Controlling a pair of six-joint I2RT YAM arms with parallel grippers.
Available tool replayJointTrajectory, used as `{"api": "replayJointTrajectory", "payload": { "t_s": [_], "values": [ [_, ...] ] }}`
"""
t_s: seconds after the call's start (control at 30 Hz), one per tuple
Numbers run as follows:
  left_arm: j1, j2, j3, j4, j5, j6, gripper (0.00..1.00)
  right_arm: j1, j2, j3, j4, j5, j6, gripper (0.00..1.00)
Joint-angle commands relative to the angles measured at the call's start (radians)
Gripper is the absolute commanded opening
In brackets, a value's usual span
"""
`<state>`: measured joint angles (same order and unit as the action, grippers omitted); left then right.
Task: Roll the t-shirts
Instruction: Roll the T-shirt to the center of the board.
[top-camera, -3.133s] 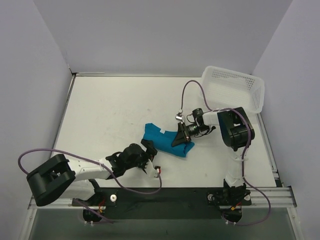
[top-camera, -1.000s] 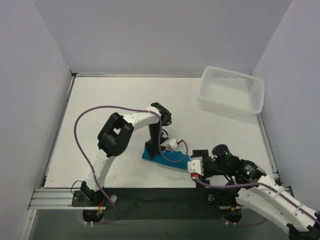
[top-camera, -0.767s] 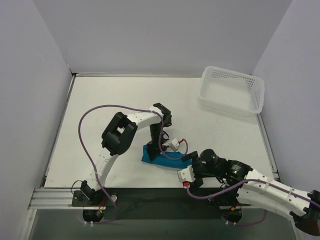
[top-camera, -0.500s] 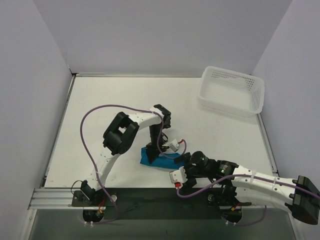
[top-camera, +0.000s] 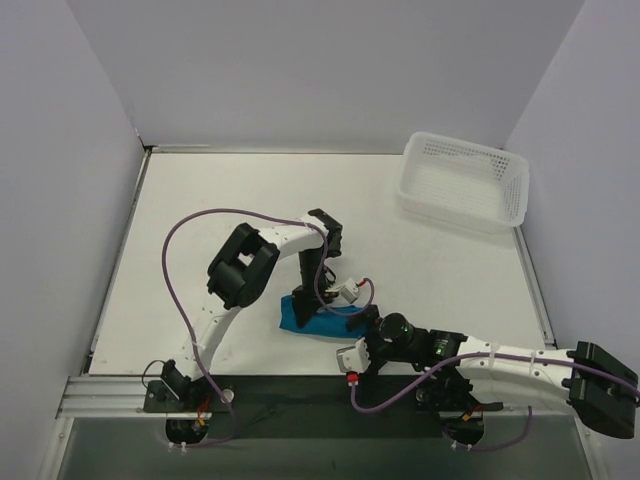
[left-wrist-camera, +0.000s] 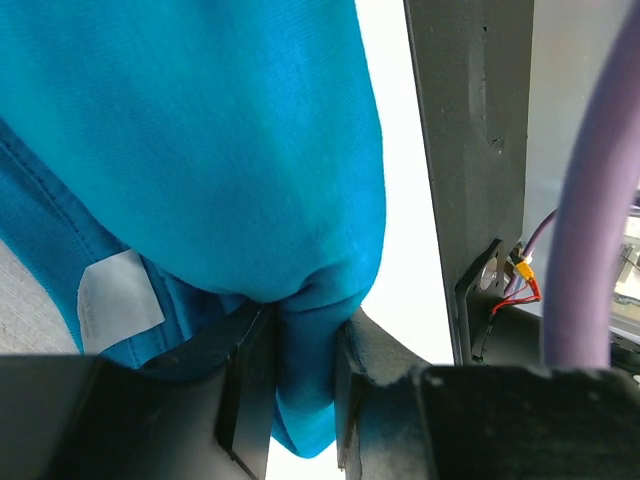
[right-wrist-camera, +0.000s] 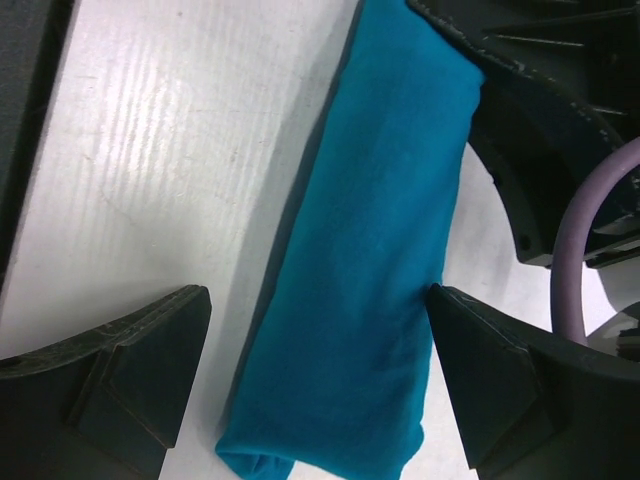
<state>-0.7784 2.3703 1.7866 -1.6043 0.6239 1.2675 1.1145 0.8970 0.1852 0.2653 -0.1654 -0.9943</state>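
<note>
Teal-blue soft cloth t-shirt (top-camera: 325, 325), bundled, lies on white surface (top-camera: 200, 220), lower centre of overhead frame. Left jaws nearly closed, pinching its fold. Right jaws wide apart, straddling it, gripping nothing.

Far-left corner: bare table (top-camera: 200, 210), open passage.
Far-right corner: basket (top-camera: 465, 180) blocks it.
Middle: bare between basket and shirt (top-camera: 315, 322).
Near edge, middle: left arm (top-camera: 240, 270) stands over the shirt; right arm (top-camera: 510, 365) lies along the edge, right gripper (right-wrist-camera: 318, 300) spread across the shirt.
Left of left arm: cable (top-camera: 167, 250) loops up.
</note>
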Motion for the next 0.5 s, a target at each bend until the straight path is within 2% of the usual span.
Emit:
{"api": "replayJointTrajectory", "payload": {
  "t_s": [0.0, 0.13, 0.23, 0.27, 0.37, 0.43, 0.47],
  "values": [
    [-0.041, 0.127, -0.043, 0.029, -0.187, 0.075, 0.30, 0.004, 0.045, -0.056, 0.048, 0.081, -0.049, 0.96],
    [-0.047, 0.130, -0.041, 0.029, -0.191, 0.076, 0.30, 0.002, 0.083, -0.061, 0.095, 0.130, -0.043, 0.92],
    [-0.048, 0.130, -0.041, 0.029, -0.191, 0.081, 0.30, -0.001, 0.114, -0.053, 0.075, 0.132, -0.035, 0.83],
    [-0.048, 0.130, -0.041, 0.029, -0.191, 0.082, 0.30, -0.001, 0.118, -0.055, 0.072, 0.123, -0.037, 0.76],
    [-0.050, 0.132, -0.044, 0.029, -0.193, 0.084, 0.30, -0.005, 0.128, -0.052, 0.057, 0.124, -0.037, 0.66],
    [-0.050, 0.129, -0.046, 0.029, -0.190, 0.087, 0.30, -0.021, 0.138, -0.046, 0.034, 0.122, -0.037, 0.62],
    [-0.048, 0.127, -0.047, 0.029, -0.190, 0.087, 0.30, -0.027, 0.143, -0.041, 0.023, 0.115, -0.040, 0.63]
  ]
}}
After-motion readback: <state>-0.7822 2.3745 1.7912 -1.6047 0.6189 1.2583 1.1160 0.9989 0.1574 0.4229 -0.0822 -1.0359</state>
